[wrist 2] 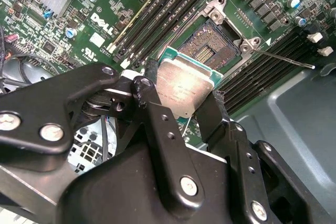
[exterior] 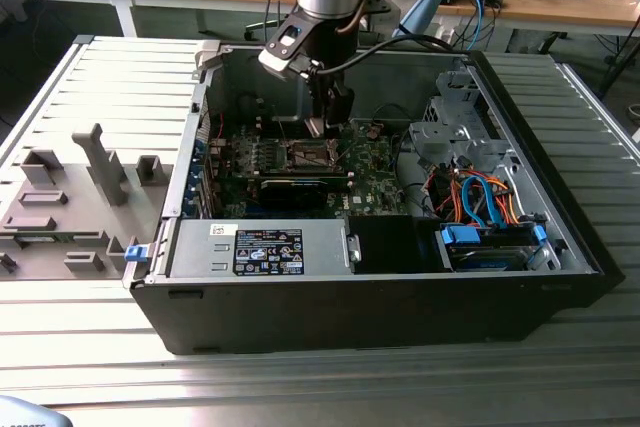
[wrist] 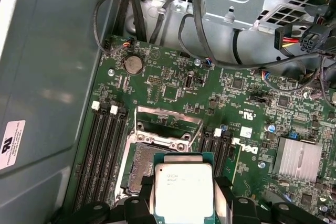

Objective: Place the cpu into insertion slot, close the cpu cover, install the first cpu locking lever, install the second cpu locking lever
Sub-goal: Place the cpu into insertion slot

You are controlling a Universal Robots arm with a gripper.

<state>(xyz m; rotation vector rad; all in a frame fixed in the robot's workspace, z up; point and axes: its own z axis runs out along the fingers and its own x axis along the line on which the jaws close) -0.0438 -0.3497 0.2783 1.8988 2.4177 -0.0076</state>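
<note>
My gripper [wrist 2: 181, 98] is shut on the cpu [wrist 2: 184, 88], a flat square chip with a pale silver top and green edge, its black fingers [wrist 2: 149, 95] pressing two opposite sides. The chip hangs slightly tilted just above and beside the insertion slot [wrist 2: 214, 43], a dark square socket whose pin field lies bare. In the first wrist view the cpu [wrist: 184, 190] overlaps the near part of the slot [wrist: 140, 169], and the cpu cover [wrist: 169, 123] stands swung open at its far side. A thin locking lever [wrist 2: 286, 58] sticks out free. In the exterior view the gripper [exterior: 320, 127] hovers inside the case.
The open black computer case [exterior: 380, 307] walls in the motherboard [wrist: 173, 77]. Long memory slots [wrist: 102, 150] flank the socket. A finned heatsink [wrist: 299, 156], a drive cage [exterior: 450, 132], and orange and blue cables [exterior: 485, 197] sit nearby. A grey fixture plate [exterior: 70, 197] lies at the exterior view's left.
</note>
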